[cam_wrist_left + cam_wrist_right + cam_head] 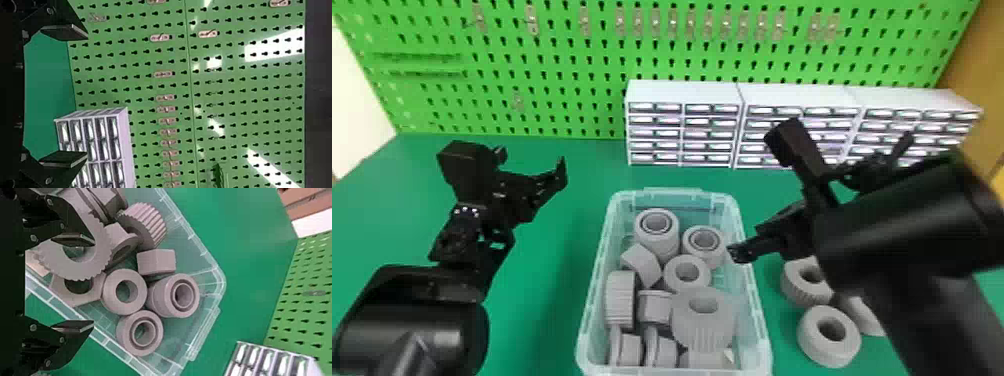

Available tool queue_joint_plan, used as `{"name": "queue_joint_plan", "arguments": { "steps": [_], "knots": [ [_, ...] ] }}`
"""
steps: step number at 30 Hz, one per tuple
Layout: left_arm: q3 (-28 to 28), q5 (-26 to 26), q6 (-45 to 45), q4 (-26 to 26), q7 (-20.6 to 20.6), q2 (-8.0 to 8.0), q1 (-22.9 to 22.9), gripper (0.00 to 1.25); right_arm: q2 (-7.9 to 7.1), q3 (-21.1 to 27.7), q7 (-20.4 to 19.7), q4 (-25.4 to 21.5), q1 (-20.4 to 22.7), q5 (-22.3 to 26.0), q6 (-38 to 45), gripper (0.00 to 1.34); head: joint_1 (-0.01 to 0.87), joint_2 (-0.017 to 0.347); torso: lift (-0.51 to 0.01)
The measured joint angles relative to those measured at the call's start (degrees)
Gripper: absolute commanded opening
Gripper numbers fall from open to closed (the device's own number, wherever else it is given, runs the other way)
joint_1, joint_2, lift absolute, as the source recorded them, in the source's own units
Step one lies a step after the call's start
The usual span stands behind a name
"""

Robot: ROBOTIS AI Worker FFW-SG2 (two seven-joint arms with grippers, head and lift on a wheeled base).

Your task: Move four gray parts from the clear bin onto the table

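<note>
Green table (552, 300); on it, clear plastic bin (673, 191); black left gripper (86, 96) and black right gripper (93, 283), jaws open, right over bin's rim; ridged gray parts (704, 330) inside, gray rings (832, 356) beside; tight packing could make us snag neighbours.

Head and right-wrist views share the bin (677, 194).

Tabletop (552, 280): green. Clear bin (677, 192) stands directly on it. To the bin's right, three gray parts (809, 345) lie grouped close together, one partly hidden. At the rear: white drawer units (682, 93), side by side.
</note>
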State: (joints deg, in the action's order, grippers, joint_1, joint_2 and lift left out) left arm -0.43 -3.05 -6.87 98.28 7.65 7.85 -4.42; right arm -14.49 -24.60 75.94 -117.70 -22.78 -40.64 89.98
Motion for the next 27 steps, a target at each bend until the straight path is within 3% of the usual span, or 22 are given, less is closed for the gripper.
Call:
{"name": "queue_joint_plan", "arguments": {
  "steps": [6,12,27],
  "knots": [
    [0.13,0.07,-0.07,0.06,0.00,-0.02,0.05,1.04,-2.40,0.26,0.09,-3.38,1.84,4.32,0.02,0.82,0.678,0.034,-0.050],
    [0.09,0.07,-0.07,0.12,0.03,-0.02,0.18,1.04,-2.72,0.55,0.08,-3.87,4.57,6.45,0.02,0.81,0.678,0.034,-0.050],
    [0.33,0.07,-0.16,0.41,0.09,-0.03,0.41,1.04,-3.50,1.55,0.08,-3.95,6.99,4.98,0.02,0.82,0.678,0.034,-0.050]
  ]
}}
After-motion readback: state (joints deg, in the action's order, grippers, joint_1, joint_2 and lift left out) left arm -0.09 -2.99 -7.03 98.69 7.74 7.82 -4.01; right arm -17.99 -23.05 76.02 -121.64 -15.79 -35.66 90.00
